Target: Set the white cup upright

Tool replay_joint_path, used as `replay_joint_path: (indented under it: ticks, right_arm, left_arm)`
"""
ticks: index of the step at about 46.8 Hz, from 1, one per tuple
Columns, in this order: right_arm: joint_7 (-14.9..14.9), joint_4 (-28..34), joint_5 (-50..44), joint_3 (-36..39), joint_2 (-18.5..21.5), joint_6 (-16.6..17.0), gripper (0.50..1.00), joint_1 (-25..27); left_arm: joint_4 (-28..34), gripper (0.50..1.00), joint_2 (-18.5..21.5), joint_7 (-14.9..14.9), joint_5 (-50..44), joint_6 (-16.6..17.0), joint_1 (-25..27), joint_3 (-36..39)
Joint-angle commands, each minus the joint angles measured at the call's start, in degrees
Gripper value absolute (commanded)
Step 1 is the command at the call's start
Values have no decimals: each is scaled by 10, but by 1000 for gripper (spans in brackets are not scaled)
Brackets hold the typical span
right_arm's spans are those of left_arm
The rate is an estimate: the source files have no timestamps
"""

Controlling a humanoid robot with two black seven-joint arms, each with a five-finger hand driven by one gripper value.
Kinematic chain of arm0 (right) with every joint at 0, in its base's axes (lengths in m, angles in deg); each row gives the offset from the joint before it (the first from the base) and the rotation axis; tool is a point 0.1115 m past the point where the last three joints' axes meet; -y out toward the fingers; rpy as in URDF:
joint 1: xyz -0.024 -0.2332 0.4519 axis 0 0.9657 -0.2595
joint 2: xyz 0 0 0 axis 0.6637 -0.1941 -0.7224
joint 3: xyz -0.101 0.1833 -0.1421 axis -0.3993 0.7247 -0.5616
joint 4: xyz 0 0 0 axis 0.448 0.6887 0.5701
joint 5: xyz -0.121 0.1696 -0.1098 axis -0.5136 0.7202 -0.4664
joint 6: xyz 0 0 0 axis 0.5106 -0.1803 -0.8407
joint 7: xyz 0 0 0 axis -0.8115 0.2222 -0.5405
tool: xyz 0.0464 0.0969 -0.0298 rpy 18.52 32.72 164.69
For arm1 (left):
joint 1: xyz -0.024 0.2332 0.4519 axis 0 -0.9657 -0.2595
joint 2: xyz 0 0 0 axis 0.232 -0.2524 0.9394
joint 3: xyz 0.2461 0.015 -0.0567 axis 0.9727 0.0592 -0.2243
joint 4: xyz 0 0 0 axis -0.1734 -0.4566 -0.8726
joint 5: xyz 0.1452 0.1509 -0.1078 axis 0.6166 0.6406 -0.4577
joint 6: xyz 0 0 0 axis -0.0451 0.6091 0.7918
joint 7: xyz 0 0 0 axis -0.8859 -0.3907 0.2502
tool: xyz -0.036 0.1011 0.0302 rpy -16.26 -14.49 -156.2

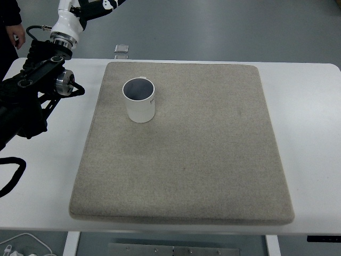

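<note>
Left hand (101,4) at top edge, fingers cut off — spread or curl unreadable, holds nothing visible. White cup (139,100) upright on mat (213,154) — untouched.

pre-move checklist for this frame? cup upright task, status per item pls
1. White cup upright, opening facing up: ok.
2. Cup resting on the beige mat, inside its edges: ok.
3. Left arm clear of the cup, raised toward the top left corner: ok.
4. Left hand state: cannot tell, the hand is mostly cut off by the top edge.
5. Right arm: cannot tell, not in view.
6. Person's hand at the top left edge, close to the raised arm: not ok, check clearance before moving.
</note>
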Motion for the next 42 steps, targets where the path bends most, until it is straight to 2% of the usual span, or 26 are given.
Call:
replay_joint_path:
  ticks: [1,8,12,16,23,30,42]
  right_arm:
    - [0,0,0,0,0,0,930,0]
    - [0,0,0,2,0,0,930,0]
    - [0,0,0,2,0,-3,930,0]
    - [0,-1,2,2,0,2,930,0]
    - [0,-1,2,1,0,2,930,1]
    - [0,-1,2,1,0,2,928,1]
    - [0,-1,2,2,0,2,930,3]
  left_arm:
    - [0,992,0,58,-55,-11,8,-1]
    - [-9,992,-1,174,-157,-21,17,-1]
    - [-30,992,-7,210,-199,-34,24,-1]
    - [-61,992,-16,230,-243,-57,31,-1]
    - [-117,992,-37,253,-306,-101,35,-1]
    - [-137,992,-39,254,-341,-141,29,-1]
    - [-138,992,-39,253,-390,-154,16,-12]
